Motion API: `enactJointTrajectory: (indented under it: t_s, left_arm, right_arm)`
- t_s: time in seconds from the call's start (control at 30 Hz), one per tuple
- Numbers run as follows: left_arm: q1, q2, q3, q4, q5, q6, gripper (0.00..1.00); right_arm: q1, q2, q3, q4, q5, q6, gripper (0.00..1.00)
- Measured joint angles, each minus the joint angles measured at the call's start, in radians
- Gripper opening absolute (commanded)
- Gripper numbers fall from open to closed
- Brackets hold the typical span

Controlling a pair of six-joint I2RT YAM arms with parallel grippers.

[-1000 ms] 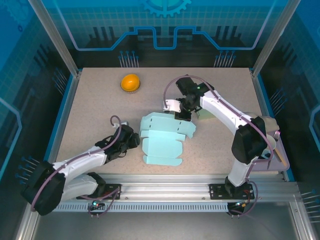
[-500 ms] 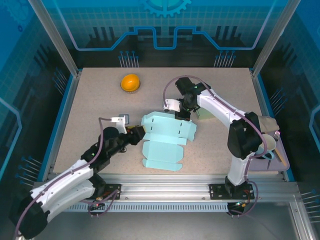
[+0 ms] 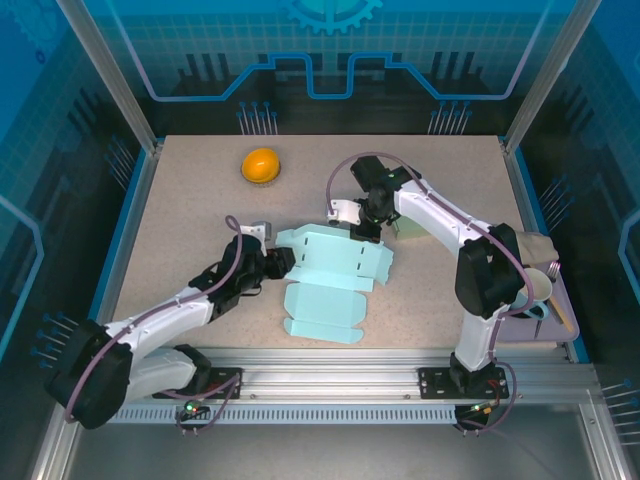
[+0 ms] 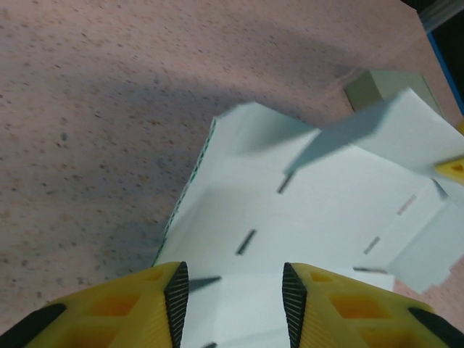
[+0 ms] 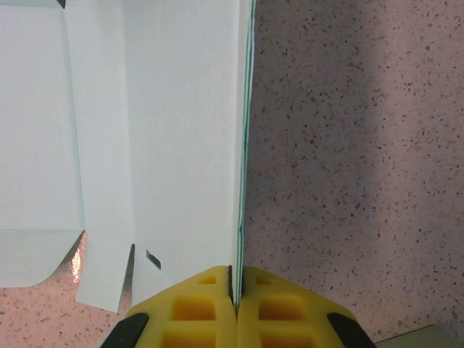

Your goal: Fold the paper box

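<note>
At the middle of the table (image 3: 180, 200) the box (image 3: 330, 278) lies mostly flat, its far panel lifted where my right gripper (image 5: 235, 281) pinches the edge, my left gripper (image 4: 233, 286) spread over the left flap (nothing tucked yet, I judge most folding remains).

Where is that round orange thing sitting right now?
In the top view, the orange object sits alone toward the far left of the table, beyond the paper box.
</note>
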Motion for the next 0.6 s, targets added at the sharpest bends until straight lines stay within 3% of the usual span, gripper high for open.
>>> enactJointTrajectory:
  t_s: [0.17, 0.43, 0.6]
  left_arm:
    - [0.019, 0.082, 0.022, -0.005, -0.01, 0.01, 0.39]
    - [0.019, 0.14, 0.023, -0.064, -0.055, 0.033, 0.27]
    - [0.019, 0.168, 0.023, -0.07, -0.049, 0.046, 0.26]
  right_arm:
    - [0.0, -0.002, 0.0, 0.0, 0.0, 0.0, 0.0]
    - [0.0, -0.003, -0.007, 0.005, 0.0, 0.0, 0.0]
    - [0.0, -0.003, -0.007, 0.005, -0.003, 0.0, 0.0]
